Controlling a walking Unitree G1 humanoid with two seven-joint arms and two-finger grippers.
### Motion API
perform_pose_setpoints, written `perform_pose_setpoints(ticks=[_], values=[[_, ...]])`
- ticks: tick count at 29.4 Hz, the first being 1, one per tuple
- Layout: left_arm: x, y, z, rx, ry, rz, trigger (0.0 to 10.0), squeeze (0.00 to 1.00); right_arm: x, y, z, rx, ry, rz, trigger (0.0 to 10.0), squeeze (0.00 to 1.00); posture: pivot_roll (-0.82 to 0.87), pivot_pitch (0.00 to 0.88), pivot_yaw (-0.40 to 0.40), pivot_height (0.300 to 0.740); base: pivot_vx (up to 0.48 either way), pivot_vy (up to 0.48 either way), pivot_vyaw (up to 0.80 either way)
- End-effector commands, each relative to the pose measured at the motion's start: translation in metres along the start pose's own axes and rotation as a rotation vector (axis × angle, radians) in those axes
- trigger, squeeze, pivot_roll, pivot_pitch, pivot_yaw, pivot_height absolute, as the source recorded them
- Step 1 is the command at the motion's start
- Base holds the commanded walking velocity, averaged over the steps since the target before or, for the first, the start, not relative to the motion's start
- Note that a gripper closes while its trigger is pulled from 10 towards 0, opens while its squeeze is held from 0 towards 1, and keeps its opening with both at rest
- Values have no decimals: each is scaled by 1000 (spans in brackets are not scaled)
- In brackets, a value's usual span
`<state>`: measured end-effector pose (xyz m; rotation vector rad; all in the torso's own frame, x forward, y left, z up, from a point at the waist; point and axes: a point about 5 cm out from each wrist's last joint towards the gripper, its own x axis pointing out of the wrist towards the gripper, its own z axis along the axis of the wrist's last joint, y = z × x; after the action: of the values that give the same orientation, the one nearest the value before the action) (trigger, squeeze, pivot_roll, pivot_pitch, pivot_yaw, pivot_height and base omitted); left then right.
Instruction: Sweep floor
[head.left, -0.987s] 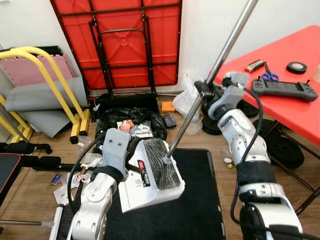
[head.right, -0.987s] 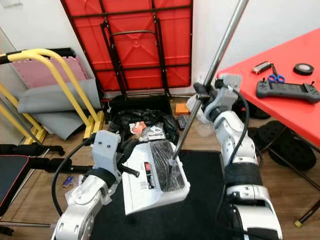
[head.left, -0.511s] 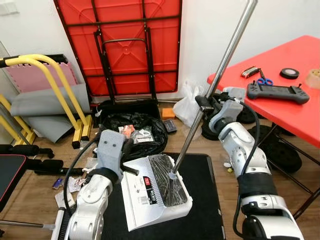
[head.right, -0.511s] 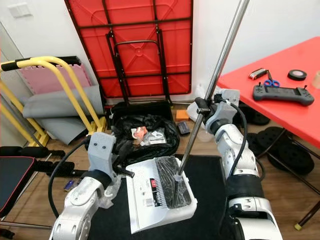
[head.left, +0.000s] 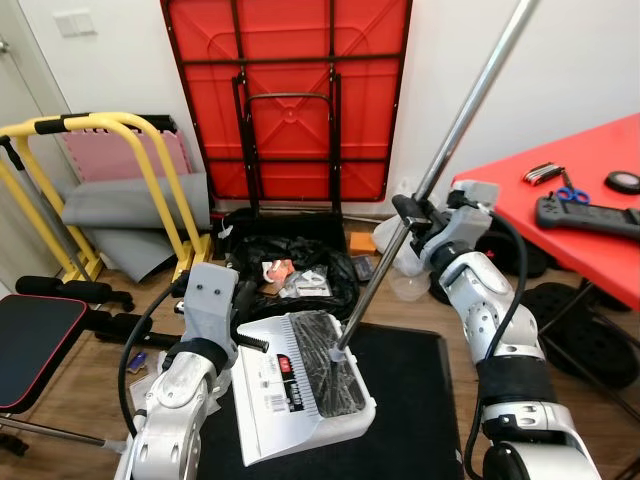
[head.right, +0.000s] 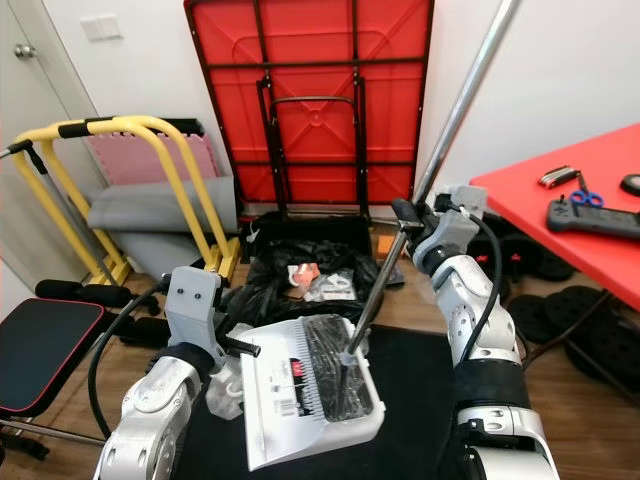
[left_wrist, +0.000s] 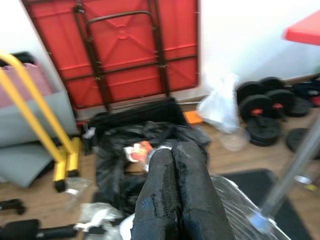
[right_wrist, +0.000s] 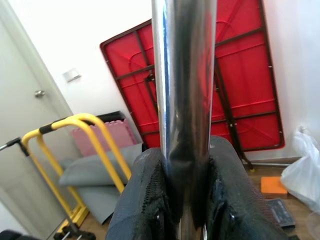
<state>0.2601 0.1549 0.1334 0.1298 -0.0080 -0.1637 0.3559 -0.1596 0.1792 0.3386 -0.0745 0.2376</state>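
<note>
Presently dustpan raised above black mat, tilted toward black trash bag lying open just beyond mat; likely positioned for emptying sweepings. Broom head rests on floor, left of dustpan. Metal handle pole rises steeply from dustpan up past red table. Right gripper clamped on pole mid-length, forearm raised, elbow bent. Left gripper: fingers pressed together, apparently pinching dustpan edge on side away from table; contact itself hidden
</note>
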Motion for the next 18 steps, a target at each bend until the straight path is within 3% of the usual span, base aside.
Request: perform_pose_setpoints(ticks=[1,18], values=[[1,3,-2,-8,13,91,10000,0,3,0,19,17,-79,0,10000,0,-134,0,2,740,281,0,0],[0,3,-4,-6,17,80,10000,0,2,5,19,31,-85,9,10000,0,-134,0,10,740,289,0,0]])
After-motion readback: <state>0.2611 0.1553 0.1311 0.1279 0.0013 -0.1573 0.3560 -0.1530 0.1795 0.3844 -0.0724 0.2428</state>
